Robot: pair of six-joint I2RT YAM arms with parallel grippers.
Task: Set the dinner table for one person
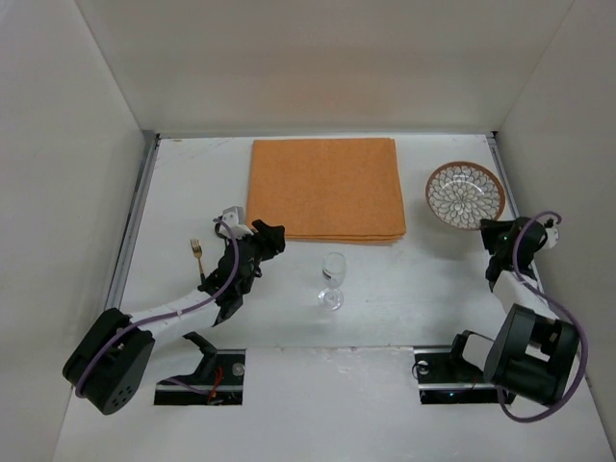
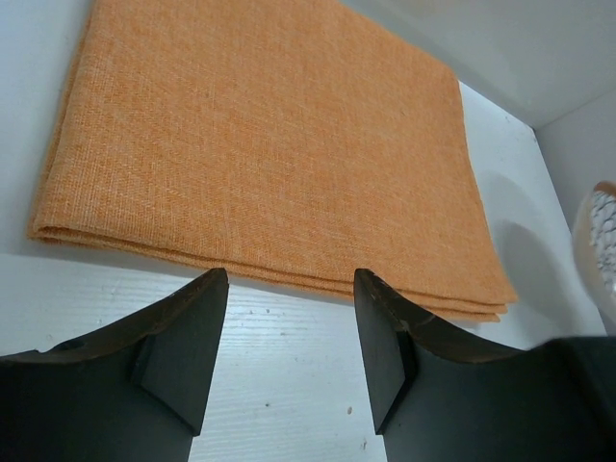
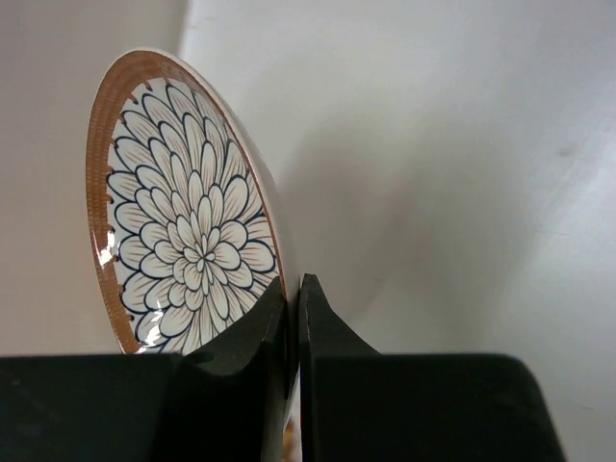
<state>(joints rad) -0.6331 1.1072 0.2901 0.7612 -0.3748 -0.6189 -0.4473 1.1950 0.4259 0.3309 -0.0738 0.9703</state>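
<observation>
The white dinner table holds a folded orange cloth mat at the back middle. A flower-patterned plate with a brown rim is at the back right. My right gripper is shut on the plate's near rim; in the right wrist view the fingers pinch the edge of the plate. The plate's held edge is lifted off the table. My left gripper is open and empty just before the mat's near left corner; its wrist view shows the jaws apart over bare table before the mat.
A clear wine glass stands upright in front of the mat, right of the left gripper. A gold fork lies left of the left arm. White walls enclose the table, with metal rails along its edges. The plate's edge shows in the left wrist view.
</observation>
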